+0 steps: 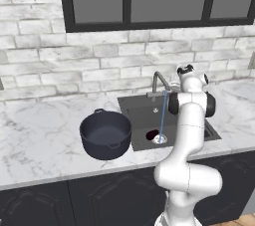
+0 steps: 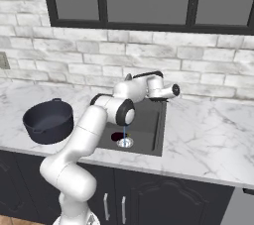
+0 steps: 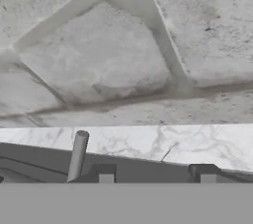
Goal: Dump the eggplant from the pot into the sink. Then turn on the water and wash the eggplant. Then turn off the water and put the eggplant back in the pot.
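In the left base view the pot [image 1: 105,134] stands empty on the surface [image 1: 40,140], just left of the sink [image 1: 142,113]; the eggplant [image 1: 151,134] lies in the basin beside the drain [image 1: 160,139], beside a thin water stream [image 1: 163,115].

In the right base view the gripper [image 2: 174,90] is up at the faucet, well above the eggplant [image 2: 117,136].

In the hand view the gripper [image 3: 155,173] holds nothing visible; its fingers are apart.

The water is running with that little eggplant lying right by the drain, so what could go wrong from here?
1. The eggplant lies beside the stream, so it may get only partly rinsed.
2. The hand is by the faucet lever; a bad push could leave the water on.
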{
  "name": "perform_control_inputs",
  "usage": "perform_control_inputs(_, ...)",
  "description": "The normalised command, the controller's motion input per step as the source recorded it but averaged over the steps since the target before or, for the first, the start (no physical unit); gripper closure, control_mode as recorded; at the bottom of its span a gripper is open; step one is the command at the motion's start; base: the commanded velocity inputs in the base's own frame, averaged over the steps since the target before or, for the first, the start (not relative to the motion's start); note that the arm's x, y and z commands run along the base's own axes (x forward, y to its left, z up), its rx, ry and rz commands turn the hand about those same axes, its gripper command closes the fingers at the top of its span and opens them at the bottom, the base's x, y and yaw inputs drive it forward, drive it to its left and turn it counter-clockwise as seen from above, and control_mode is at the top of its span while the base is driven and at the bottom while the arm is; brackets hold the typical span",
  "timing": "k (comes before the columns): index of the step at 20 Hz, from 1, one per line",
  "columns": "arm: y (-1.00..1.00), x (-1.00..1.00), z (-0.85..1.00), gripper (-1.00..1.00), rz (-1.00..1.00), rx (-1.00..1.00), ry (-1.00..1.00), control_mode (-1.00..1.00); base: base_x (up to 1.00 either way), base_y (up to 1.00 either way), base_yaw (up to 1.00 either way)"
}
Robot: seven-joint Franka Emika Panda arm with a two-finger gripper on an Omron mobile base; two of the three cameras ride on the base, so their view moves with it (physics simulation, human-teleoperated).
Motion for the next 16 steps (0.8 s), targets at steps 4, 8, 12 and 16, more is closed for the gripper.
perform_control_inputs(4, 0.53, 0.00, 0.00, -1.00, 0.13, 0.03, 0.00, -1.00, 0.00, 0.00, 0.00)
perform_control_inputs(8, 0.51, 0.02, 0.00, -1.00, 0.12, 0.03, -0.01, -1.00, 0.00, 0.00, 0.00)
perform_control_inputs(12, 0.56, 0.05, 0.00, -1.00, 0.14, 0.04, -0.03, -1.00, 0.00, 0.00, 0.00)
perform_control_inputs(16, 0.63, 0.15, 0.04, -1.00, 0.15, 0.05, -0.06, -1.00, 0.00, 0.00, 0.00)
